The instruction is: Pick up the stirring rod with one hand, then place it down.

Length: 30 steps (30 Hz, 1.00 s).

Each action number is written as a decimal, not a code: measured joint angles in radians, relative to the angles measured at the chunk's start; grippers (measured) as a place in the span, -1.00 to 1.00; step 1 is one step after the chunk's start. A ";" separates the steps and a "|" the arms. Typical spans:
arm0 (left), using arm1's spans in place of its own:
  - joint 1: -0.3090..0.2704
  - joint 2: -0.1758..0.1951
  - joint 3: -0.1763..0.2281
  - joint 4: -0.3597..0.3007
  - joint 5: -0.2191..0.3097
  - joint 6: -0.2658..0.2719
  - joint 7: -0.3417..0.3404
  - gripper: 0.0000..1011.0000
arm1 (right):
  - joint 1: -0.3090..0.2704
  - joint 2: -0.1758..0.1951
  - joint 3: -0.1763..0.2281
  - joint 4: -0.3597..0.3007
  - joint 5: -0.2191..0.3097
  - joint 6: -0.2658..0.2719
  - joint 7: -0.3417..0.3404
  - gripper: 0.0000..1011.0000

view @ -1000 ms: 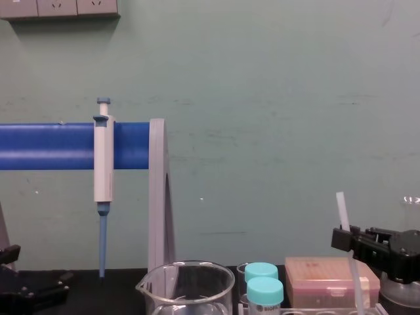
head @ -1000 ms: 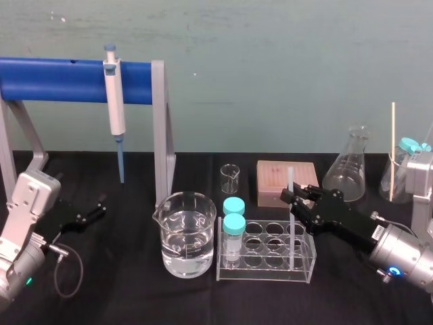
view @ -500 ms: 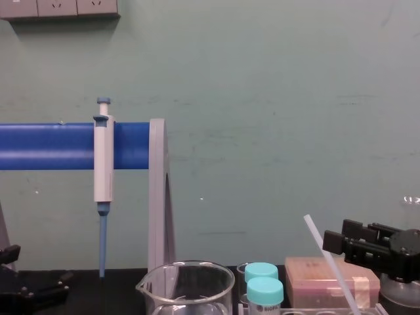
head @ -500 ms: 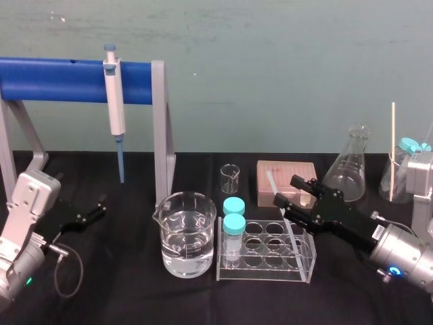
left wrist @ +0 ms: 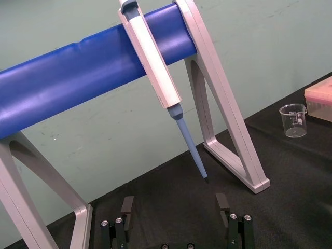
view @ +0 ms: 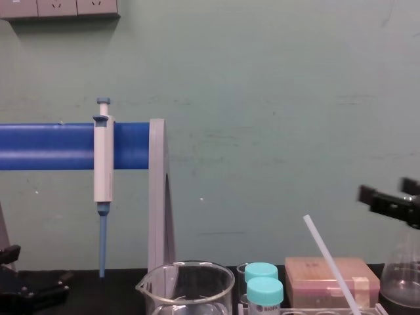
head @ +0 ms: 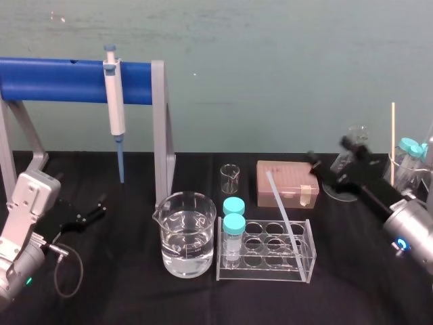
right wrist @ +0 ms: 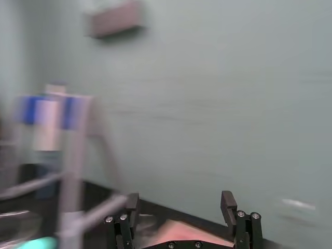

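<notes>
Head view: thin, straight, translucent white stirring rod (head: pixel 284 215), tilted in right end of clear tube rack (head: pixel 267 256) on worktop (head: pixel 135 298), top slanting toward robot's left. Right gripper (head: pixel 329 152) raised behind and to right, well apart, spread wide, empty. Left gripper (head: pixel 95 208) parked low at far left.
Left wrist view: fingers (left wrist: pixel 127 206) parted wide, nothing between.
Right wrist view: right gripper (right wrist: pixel 179 205) agape, empty.
Chest view: stirring rod (view: pixel 331 262) slanting; right gripper (view: pixel 386 197) above right, clear of it.
</notes>
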 joint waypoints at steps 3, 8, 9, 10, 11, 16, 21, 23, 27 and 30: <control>0.000 0.000 0.000 0.000 0.000 0.000 0.000 0.98 | -0.013 -0.025 0.020 -0.013 -0.085 0.072 -0.197 0.98; 0.000 0.000 0.000 0.000 0.000 0.000 0.000 0.98 | -0.021 -0.045 0.024 -0.011 -0.148 0.180 -0.328 0.98; 0.000 0.000 0.000 0.000 0.000 0.000 0.000 0.98 | -0.024 -0.049 0.024 -0.007 -0.156 0.202 -0.340 0.98; 0.000 0.000 0.000 0.000 0.000 0.000 0.000 0.98 | -0.024 -0.051 0.024 -0.004 -0.158 0.210 -0.343 0.98; 0.000 0.000 0.000 0.000 0.000 0.000 0.000 0.98 | -0.025 -0.053 0.024 -0.002 -0.161 0.217 -0.345 0.98; 0.000 0.000 0.000 0.000 0.000 0.000 0.000 0.98 | -0.026 -0.055 0.023 0.001 -0.164 0.224 -0.348 0.98; 0.000 0.000 0.000 0.000 0.000 0.000 0.000 0.98 | -0.026 -0.054 0.023 0.000 -0.164 0.220 -0.348 0.98; 0.000 0.000 0.000 0.000 0.000 0.000 0.000 0.98 | -0.026 -0.054 0.023 0.000 -0.163 0.218 -0.348 0.98; 0.000 0.000 0.000 0.000 0.000 0.000 0.000 0.98 | -0.026 -0.054 0.024 -0.001 -0.163 0.216 -0.348 0.98; 0.000 0.000 0.000 0.000 0.000 0.000 0.000 0.98 | -0.025 -0.054 0.024 -0.002 -0.162 0.215 -0.348 0.98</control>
